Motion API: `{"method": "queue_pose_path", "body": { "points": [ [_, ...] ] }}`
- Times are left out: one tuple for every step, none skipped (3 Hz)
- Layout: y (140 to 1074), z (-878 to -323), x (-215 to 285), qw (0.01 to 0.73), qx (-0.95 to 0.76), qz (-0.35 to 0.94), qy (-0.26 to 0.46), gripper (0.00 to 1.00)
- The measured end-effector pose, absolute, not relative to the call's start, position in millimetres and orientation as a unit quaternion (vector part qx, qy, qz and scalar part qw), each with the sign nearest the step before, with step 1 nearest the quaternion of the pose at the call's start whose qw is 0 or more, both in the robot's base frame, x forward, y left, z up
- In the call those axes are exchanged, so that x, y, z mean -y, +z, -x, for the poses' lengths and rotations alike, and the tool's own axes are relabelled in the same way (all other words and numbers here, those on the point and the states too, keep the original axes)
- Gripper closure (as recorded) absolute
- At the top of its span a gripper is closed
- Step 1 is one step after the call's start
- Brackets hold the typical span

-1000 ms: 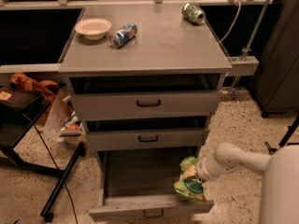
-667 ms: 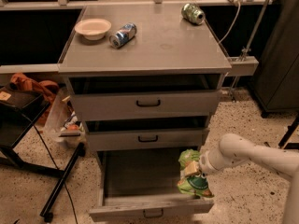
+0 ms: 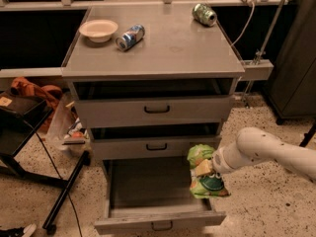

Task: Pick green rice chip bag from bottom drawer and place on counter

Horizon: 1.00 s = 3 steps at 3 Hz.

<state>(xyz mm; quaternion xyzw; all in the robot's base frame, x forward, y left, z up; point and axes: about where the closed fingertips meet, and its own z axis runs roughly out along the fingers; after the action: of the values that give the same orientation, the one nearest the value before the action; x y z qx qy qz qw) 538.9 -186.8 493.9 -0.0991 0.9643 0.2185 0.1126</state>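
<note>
The green rice chip bag (image 3: 205, 173) hangs in my gripper (image 3: 206, 167), which is shut on its upper part, above the right side of the open bottom drawer (image 3: 158, 218). My white arm comes in from the right. The bag is off the drawer floor, level with the middle drawer's front. The grey counter (image 3: 163, 46) lies above, at the top of the cabinet.
On the counter lie a cream bowl (image 3: 98, 30), a blue soda can (image 3: 130, 37) on its side and a green soda can (image 3: 204, 14). The two upper drawers (image 3: 155, 110) stand slightly open. A black stand (image 3: 64, 191) and clutter sit on the floor at left.
My gripper has risen with the bag, lifting it from the drawer's right front corner to the height of the middle drawer.
</note>
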Motion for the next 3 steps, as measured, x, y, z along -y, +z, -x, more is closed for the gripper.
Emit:
{"method": "queue_pose_path", "body": {
  "points": [
    [494,-539,187,0.113,-0.964,0.099,0.218,1.00],
    [522,-539,188,0.125,-0.961,0.110,0.219,1.00],
    [576,-533,181,0.136,-0.961,0.133,0.203,1.00]
  ]
}}
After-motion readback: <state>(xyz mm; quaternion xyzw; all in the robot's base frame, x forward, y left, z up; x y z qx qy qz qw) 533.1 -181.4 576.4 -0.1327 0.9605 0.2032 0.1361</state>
